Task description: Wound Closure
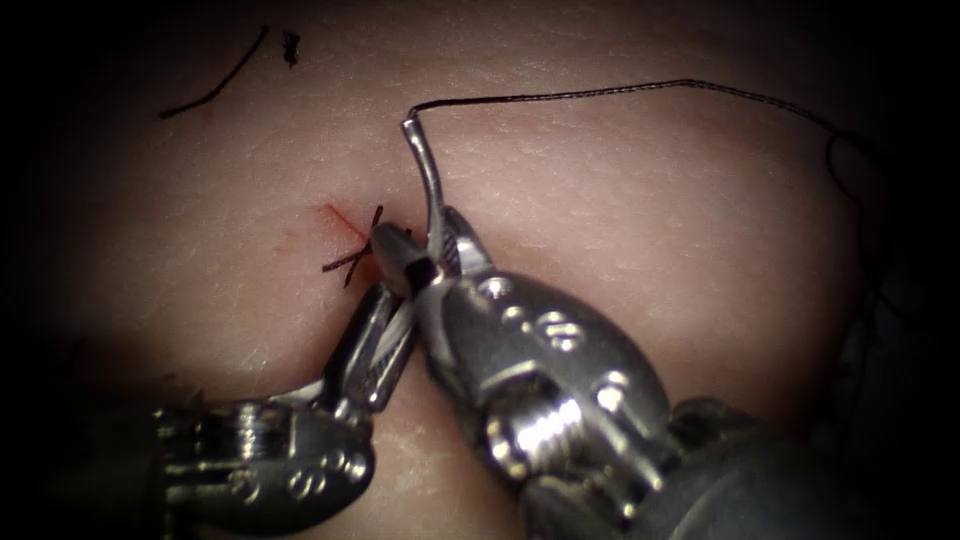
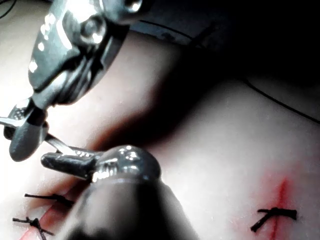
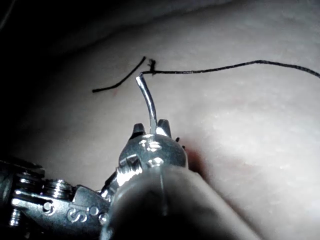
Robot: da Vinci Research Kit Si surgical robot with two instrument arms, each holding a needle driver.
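Observation:
My right tool (image 1: 447, 238) comes in from the lower right, shut on the curved needle (image 1: 428, 170) near its rear third. The needle's tail rises above the jaws, and the black thread (image 1: 600, 90) runs from it to the right across the tissue (image 1: 650, 220). The needle's front part is hidden under the two tools, so I cannot tell whether it is in the tissue. My left tool (image 1: 392, 247) reaches up from the lower left, its tip against the right tool's jaws and beside a tied stitch (image 1: 355, 258) on the red cut (image 1: 335, 215).
A loose cut piece of thread (image 1: 215, 85) and a small scrap (image 1: 290, 46) lie on the tissue at the upper left. The left wrist view has more tied stitches (image 2: 275, 215) (image 2: 50, 199) along the red cut (image 2: 281, 192). Red fluid stains the skin around the cut.

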